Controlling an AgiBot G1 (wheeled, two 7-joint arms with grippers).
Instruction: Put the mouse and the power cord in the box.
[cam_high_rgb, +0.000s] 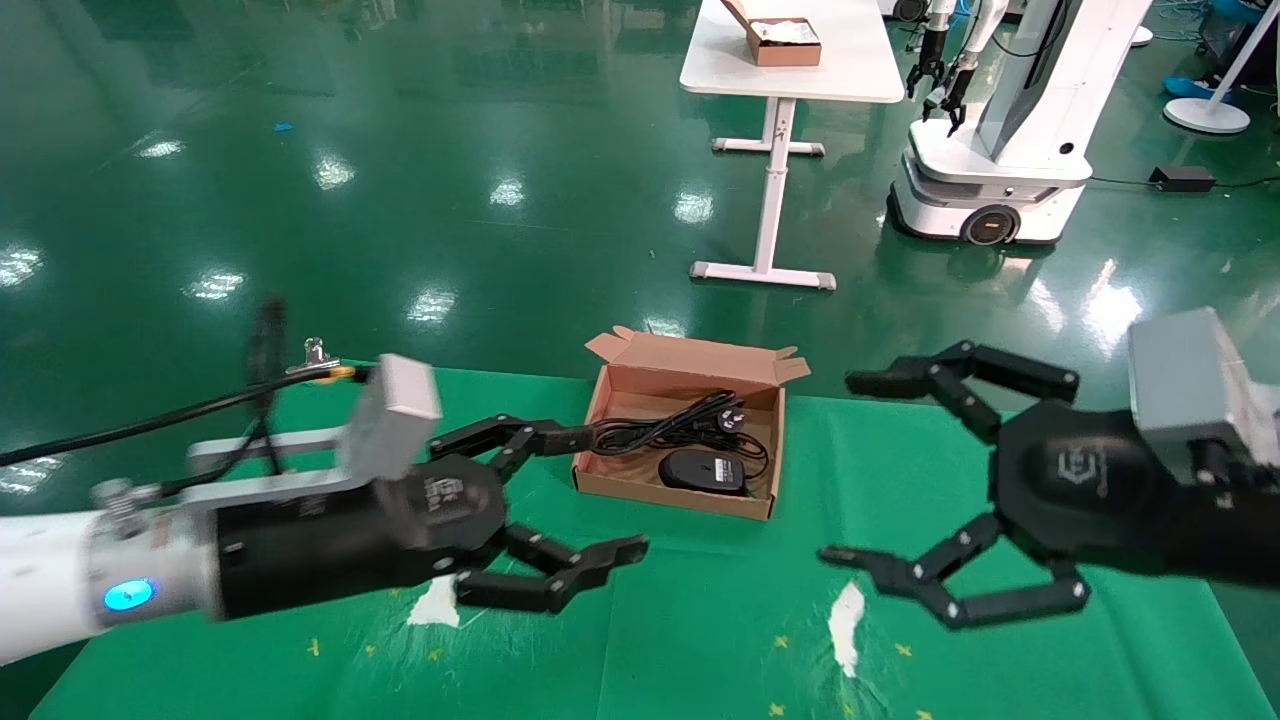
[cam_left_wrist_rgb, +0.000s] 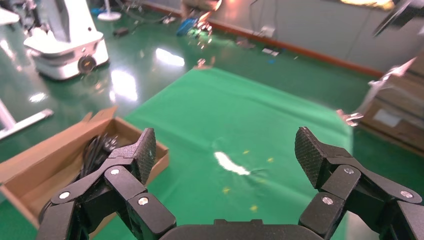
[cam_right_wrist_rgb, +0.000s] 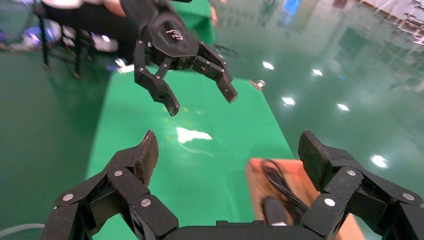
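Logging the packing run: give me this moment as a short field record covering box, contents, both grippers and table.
box: open, lid flap up, on the green table
mouse: inside the box, near front wall
power cord: inside the box, behind the mouse
left gripper: open, empty, left of the box
right gripper: open, empty, right of the box
task state: both items appear packed

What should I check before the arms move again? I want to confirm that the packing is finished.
1. Mouse inside the box: ok.
2. Power cord inside the box, behind the mouse: ok.
3. Left gripper open, holding nothing, beside the box: ok.
4. Right gripper open, holding nothing, clear of the box: ok.
5. Box lid closed: not ok, flaps stand open.
6. Cord fully below the box rim: cannot tell.
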